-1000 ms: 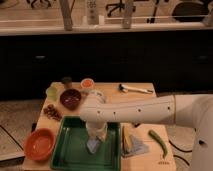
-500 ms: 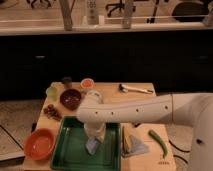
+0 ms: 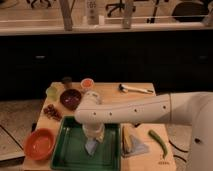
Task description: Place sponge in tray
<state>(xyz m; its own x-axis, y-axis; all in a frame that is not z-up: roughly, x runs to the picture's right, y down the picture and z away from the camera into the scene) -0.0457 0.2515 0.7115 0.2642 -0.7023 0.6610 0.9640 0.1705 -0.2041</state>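
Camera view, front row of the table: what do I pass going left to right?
Orange bowl → tray, with the gripper at the sponge inside it → yellow slab → green pepper.

We record the pincer (image 3: pixel 94 135) above the tray (image 3: pixel 66 153), with the sponge (image 3: pixel 91 147) directly beneath it, within the rim. On the counter (image 3: pixel 107 90), a bowl (image 3: pixel 40 144) lies left of the tray and a slab (image 3: pixel 128 140) right.
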